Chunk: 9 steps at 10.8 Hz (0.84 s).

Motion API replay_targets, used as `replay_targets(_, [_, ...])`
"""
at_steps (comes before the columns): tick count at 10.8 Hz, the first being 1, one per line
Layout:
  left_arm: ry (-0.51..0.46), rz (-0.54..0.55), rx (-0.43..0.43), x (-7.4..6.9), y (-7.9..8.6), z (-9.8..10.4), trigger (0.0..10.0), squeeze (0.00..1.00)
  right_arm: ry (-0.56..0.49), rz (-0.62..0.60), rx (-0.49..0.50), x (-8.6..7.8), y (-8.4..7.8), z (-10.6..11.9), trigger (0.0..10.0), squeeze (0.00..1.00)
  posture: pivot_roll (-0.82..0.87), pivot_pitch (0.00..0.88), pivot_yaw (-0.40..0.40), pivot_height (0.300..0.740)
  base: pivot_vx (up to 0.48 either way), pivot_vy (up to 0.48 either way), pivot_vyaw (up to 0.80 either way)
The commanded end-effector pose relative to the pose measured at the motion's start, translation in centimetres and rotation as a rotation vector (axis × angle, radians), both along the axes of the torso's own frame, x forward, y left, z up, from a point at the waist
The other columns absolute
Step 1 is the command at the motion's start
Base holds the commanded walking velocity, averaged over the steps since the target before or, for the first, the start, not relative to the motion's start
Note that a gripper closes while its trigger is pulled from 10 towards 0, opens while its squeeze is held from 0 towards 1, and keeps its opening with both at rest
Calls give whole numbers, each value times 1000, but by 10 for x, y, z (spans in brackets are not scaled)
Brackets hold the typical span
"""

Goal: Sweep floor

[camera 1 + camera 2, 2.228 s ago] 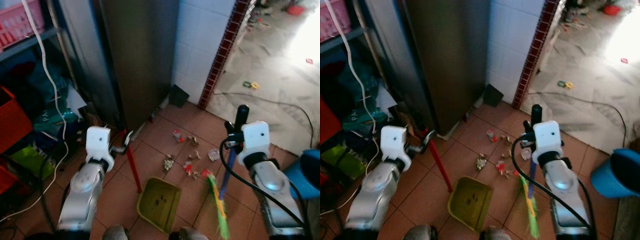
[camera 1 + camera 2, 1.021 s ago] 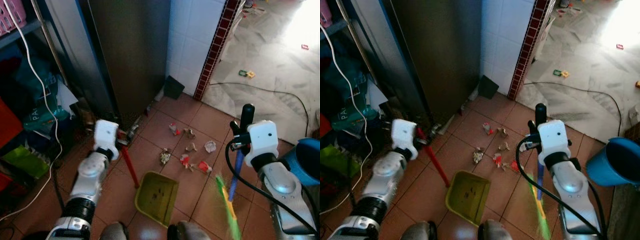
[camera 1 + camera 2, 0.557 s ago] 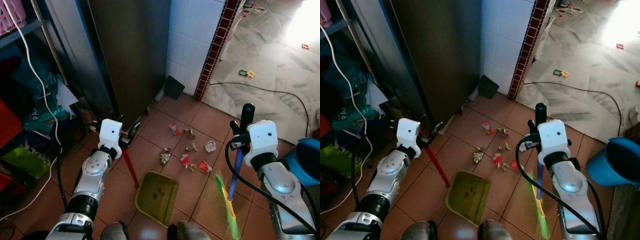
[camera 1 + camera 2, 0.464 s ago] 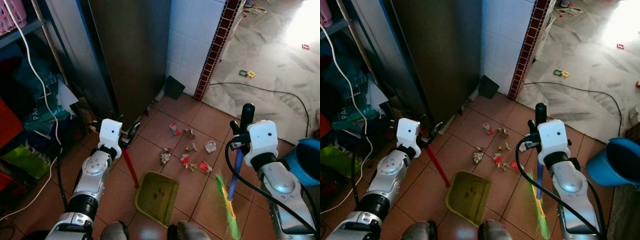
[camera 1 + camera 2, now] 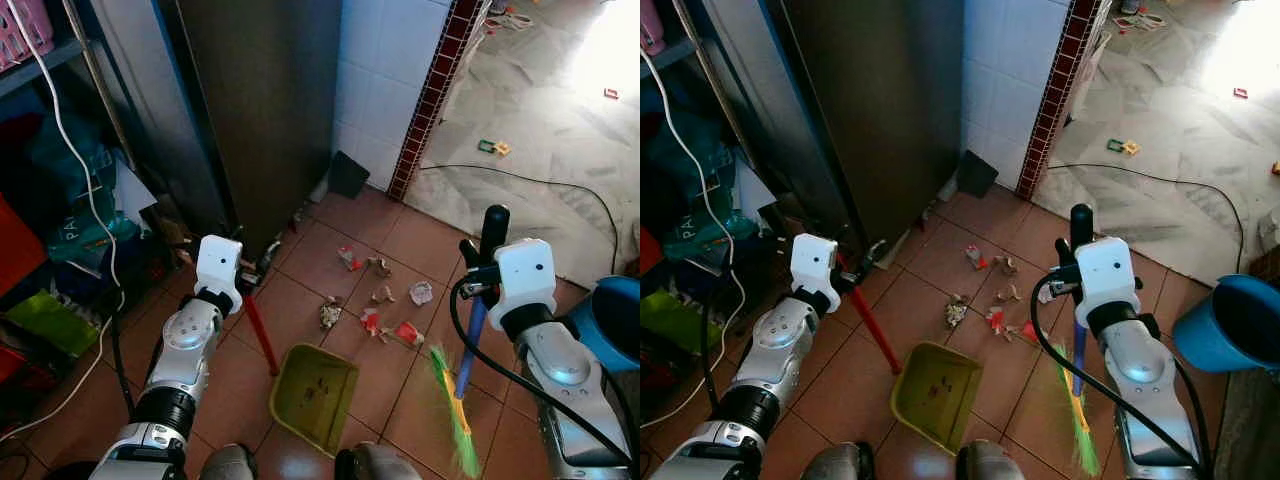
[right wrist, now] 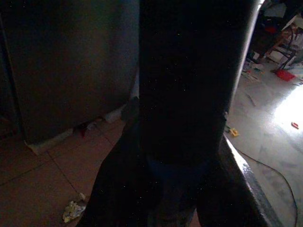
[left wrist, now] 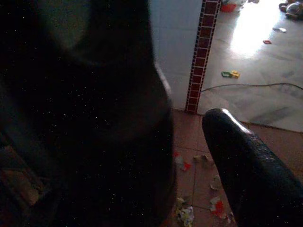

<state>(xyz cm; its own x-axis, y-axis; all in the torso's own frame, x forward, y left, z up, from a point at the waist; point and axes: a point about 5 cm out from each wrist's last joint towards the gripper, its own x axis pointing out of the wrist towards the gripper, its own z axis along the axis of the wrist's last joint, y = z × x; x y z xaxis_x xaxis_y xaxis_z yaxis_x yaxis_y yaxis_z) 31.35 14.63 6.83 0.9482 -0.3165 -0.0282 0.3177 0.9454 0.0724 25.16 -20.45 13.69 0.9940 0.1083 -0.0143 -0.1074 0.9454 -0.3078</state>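
Gripped the broom by its blue handle with the right gripper, fingers closed round the shaft, green bristles down on the tiled floor just right of the litter. Steadied the green dustpan by its red handle with the left gripper, fingers open around the upper end, pan flat on the tiles just short of the scraps, which lay between the pan and the doorway edge of the floor.

Appeared to be between strokes, with the scraps not yet in the pan. Called next, by this reading, for a stroke drawing the bristles through the litter toward the pan's lip, pan held down and steady.

Took in from the head views the whole layout, including the blue bucket at far right. Caught from the left wrist view, past one black finger, the brick-trimmed doorway and sunlit floor beyond. Made out in the right wrist view little but the dark shaft close up and a scrap on the tiles.
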Motion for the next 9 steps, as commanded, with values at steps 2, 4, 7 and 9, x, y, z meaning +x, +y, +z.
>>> replay_targets(2, [6, -3, 22, -5, 2, -5, 10000, 1000, -31, 15, -24, 2, 0, 6, 10000, 0, -152, 127, -38, 740, 0, 0, 0])
replay_targets(4, [4, -6, 25, -7, 3, -6, 10000, 471, -31, 18, -25, 2, 0, 6, 10000, 0, -151, 125, -42, 740, 0, 0, 0])
replay_targets(7, [-2, -16, 20, -7, 2, -5, 10000, 0, -32, 22, -25, 4, 0, 6, 10000, 0, -149, 125, -44, 740, 0, 0, 0])
replay_targets(9, [-11, -26, 12, -6, 0, -2, 3569, 0, -31, 23, -26, 3, 0, 6, 10000, 0, -149, 123, -44, 740, 0, 0, 0])
